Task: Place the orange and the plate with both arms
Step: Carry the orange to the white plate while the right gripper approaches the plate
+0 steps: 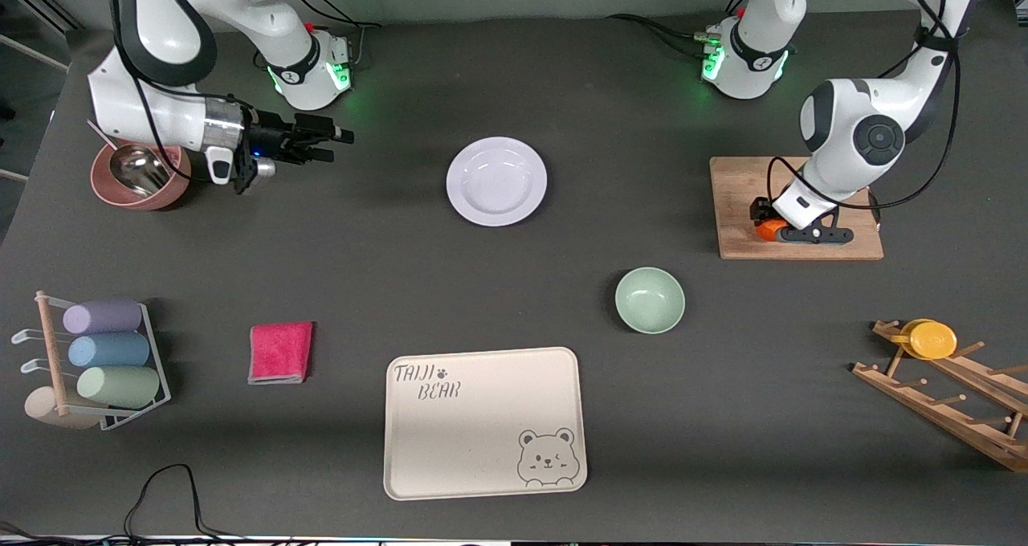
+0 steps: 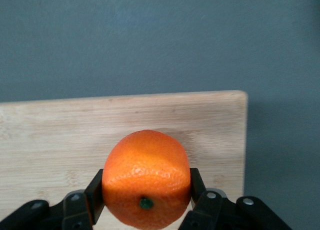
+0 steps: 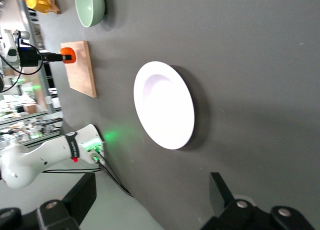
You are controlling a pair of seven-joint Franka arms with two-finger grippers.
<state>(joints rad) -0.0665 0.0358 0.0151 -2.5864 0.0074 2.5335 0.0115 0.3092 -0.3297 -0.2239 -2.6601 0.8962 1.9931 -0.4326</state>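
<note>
The orange (image 1: pixel 768 229) sits on a wooden board (image 1: pixel 739 201) toward the left arm's end of the table. My left gripper (image 1: pixel 774 227) is down on the board and shut on it. In the left wrist view the orange (image 2: pixel 146 177) fills the gap between the two black fingers (image 2: pixel 95 192), with the board (image 2: pixel 75 135) under it. The pale lavender plate (image 1: pixel 496 181) lies alone mid-table, and the right wrist view shows the same plate (image 3: pixel 163 104). My right gripper (image 1: pixel 333 145) hovers open and holds nothing, over the table near the right arm's base, apart from the plate.
A pale green bowl (image 1: pixel 650 299) and a cream bear-printed tray (image 1: pixel 484 421) lie nearer the front camera than the plate. A pink cloth (image 1: pixel 280 352), a cup rack (image 1: pixel 104 353) and a pink bowl (image 1: pixel 140 178) are at the right arm's end. A wooden rack with a yellow cup (image 1: pixel 932 339) is at the left arm's end.
</note>
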